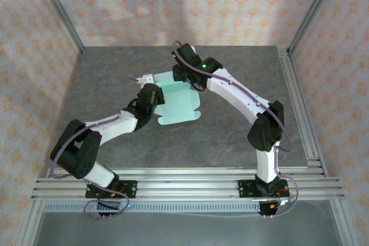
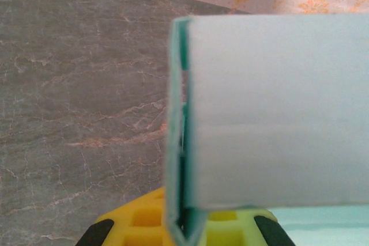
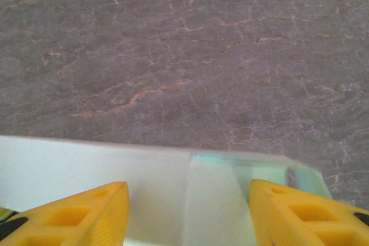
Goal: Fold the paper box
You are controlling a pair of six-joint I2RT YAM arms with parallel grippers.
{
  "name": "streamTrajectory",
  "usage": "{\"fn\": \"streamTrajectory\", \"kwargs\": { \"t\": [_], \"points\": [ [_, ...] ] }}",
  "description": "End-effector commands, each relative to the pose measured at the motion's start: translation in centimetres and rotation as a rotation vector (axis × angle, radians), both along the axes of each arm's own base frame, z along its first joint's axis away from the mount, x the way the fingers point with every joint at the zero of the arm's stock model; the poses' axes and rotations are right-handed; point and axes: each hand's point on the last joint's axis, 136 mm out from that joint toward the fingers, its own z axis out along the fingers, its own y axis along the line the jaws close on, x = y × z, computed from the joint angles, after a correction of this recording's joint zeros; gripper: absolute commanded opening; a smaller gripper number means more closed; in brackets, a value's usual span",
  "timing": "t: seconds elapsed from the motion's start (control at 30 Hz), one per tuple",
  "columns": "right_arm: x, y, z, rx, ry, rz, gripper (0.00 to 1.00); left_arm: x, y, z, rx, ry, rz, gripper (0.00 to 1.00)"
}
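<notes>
The paper box is a pale mint-blue card, partly folded, lying mid-table between both arms. My left gripper is at its left side, shut on it. In the left wrist view the yellow fingers pinch a folded edge of the paper box, and a panel stands up close in front of the camera. My right gripper is at the card's far edge. In the right wrist view the right gripper is open, its fingertips standing apart over a flap of the paper box.
The box rests on a dark grey marbled tabletop. Aluminium frame rails run along the right side and the near edge. Patterned walls stand behind the table.
</notes>
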Motion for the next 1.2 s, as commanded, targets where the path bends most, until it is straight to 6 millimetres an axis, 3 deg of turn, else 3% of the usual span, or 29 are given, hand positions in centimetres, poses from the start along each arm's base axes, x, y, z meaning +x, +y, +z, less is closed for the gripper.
{"fn": "streamTrajectory", "kwargs": {
  "t": [0.0, 0.13, 0.3, 0.5, 0.7, 0.8, 0.87, 0.93, 1.17],
  "points": [
    [-0.4, -1.9, 0.8, -0.016, -0.013, -0.05, 0.58, -0.1, 0.6, 1.6, -0.001, -0.05, 0.032, 0.0],
    [-0.6, -1.1, -0.4, 0.012, 0.027, -0.034, 0.57, -0.1, 0.5, 1.8, -0.009, -0.056, 0.027, 0.0],
    [-0.4, 0.2, -0.1, 0.105, 0.044, -0.007, 0.45, -0.1, 0.3, 1.8, -0.01, -0.049, 0.018, 0.0],
    [-0.1, 0.1, 0.2, 0.14, 0.05, -0.014, 0.28, -0.1, 0.3, 1.6, -0.016, -0.049, 0.018, 0.0],
    [0.0, -0.3, 0.3, 0.156, 0.04, -0.028, 0.21, 0.0, 0.2, 1.8, -0.011, -0.05, 0.017, 0.0],
    [0.2, -0.7, 0.5, 0.155, 0.032, -0.039, 0.21, 0.1, 0.2, 1.8, -0.01, -0.05, 0.014, 0.0],
    [0.3, -0.8, 0.6, 0.155, 0.025, -0.043, 0.35, 0.1, 0.1, 1.8, -0.007, -0.049, 0.014, 0.0],
    [0.3, -0.9, 0.5, 0.154, 0.024, -0.044, 0.36, 0.2, 0.2, 1.9, -0.007, -0.051, 0.018, 0.0],
    [0.4, -1.1, 0.7, 0.158, 0.022, -0.045, 0.1, 0.3, 0.1, 1.9, -0.008, -0.051, 0.015, 0.0]
  ]
}}
